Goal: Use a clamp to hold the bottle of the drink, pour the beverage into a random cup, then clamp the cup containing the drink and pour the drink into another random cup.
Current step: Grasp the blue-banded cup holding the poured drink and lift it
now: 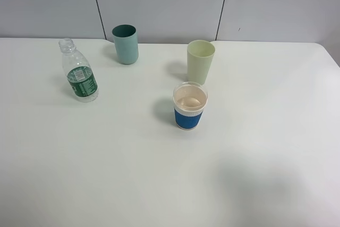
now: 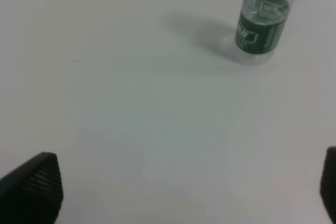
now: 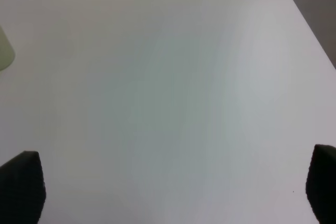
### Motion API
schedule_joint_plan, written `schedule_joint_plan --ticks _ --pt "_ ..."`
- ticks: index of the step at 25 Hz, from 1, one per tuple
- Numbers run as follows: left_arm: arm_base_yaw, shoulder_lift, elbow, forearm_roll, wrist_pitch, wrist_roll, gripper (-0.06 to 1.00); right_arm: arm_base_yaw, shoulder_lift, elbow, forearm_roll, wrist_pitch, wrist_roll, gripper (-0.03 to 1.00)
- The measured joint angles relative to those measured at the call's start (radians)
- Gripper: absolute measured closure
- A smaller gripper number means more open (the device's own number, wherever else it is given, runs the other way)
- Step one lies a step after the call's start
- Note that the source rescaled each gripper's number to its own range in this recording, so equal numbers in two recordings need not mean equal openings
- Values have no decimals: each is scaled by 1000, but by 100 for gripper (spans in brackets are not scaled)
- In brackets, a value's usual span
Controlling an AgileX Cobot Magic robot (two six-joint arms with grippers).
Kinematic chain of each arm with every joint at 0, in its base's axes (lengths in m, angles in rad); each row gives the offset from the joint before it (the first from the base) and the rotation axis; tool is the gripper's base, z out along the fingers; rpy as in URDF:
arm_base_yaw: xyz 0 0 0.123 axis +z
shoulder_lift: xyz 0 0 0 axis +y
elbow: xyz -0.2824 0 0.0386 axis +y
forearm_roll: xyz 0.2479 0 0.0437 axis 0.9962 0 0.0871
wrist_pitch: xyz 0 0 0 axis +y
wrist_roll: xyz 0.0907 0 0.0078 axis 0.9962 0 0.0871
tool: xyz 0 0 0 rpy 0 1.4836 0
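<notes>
The clear bottle point(image 1: 79, 73) with a green label stands uncapped at the left of the white table point(image 1: 106, 174). The blue-sleeved cup point(image 1: 189, 106) sits near the middle, its cream inside showing. Just behind it stands the pale yellow-green tumbler point(image 1: 201, 61). Neither arm shows in the exterior high view. In the left wrist view the bottle point(image 2: 262, 22) stands well ahead of my left gripper point(image 2: 184, 190), whose fingertips point(image 2: 34, 184) are wide apart and empty. My right gripper point(image 3: 173, 190) is also open over bare table, with the tumbler's edge point(image 3: 5, 53) at the frame's border.
A darker teal tumbler point(image 1: 126, 43) stands at the back, between the bottle and the pale tumbler. The table's right edge point(image 3: 310, 30) shows in the right wrist view. A grey panelled wall rises behind the table.
</notes>
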Motion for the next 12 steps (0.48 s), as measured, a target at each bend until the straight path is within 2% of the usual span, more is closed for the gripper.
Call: schedule_joint_plan --ticks 12 --pt "0 0 0 0 0 0 -6 0 0 0 0 0 0 -3"
